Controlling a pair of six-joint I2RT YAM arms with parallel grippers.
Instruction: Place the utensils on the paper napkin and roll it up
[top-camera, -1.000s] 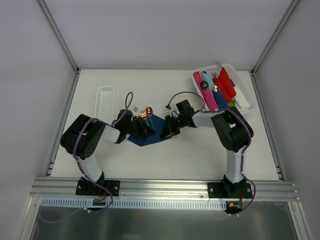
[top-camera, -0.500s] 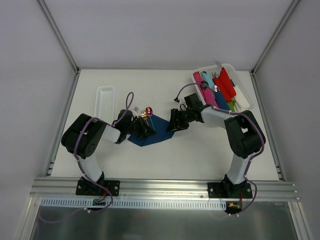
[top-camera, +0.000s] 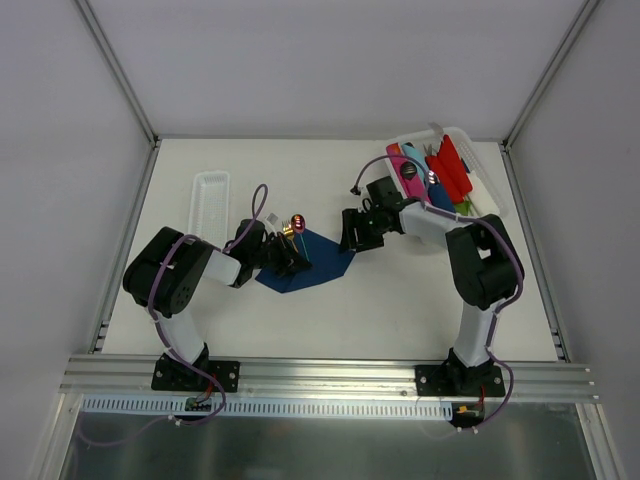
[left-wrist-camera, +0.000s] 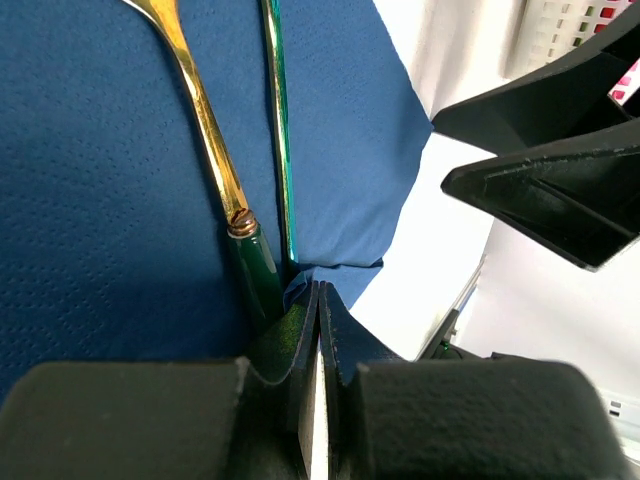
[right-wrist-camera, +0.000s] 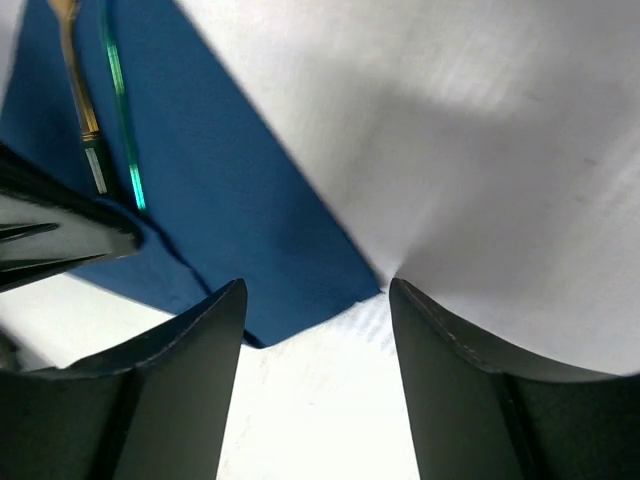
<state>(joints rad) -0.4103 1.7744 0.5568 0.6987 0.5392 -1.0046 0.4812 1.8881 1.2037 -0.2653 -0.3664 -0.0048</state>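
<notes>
Right gripper (right-wrist-camera: 315, 290): jaws spread, empty, over the right corner of the paper napkin (top-camera: 322, 266), which lies mid-frame. A second earlier it sat nearly closed at that edge, further down-left. Left gripper (left-wrist-camera: 317, 300): pressed together, pinching a napkin fold beside the utensils (left-wrist-camera: 213, 150).

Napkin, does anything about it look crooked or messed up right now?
Yes. The paper napkin lies skewed, its outline not square, and its edge is bunched into a small fold right at the tips of the shut left hand, beside the utensils. In the top view, the utensil heads seem to overhang the napkin's far edge.
</notes>
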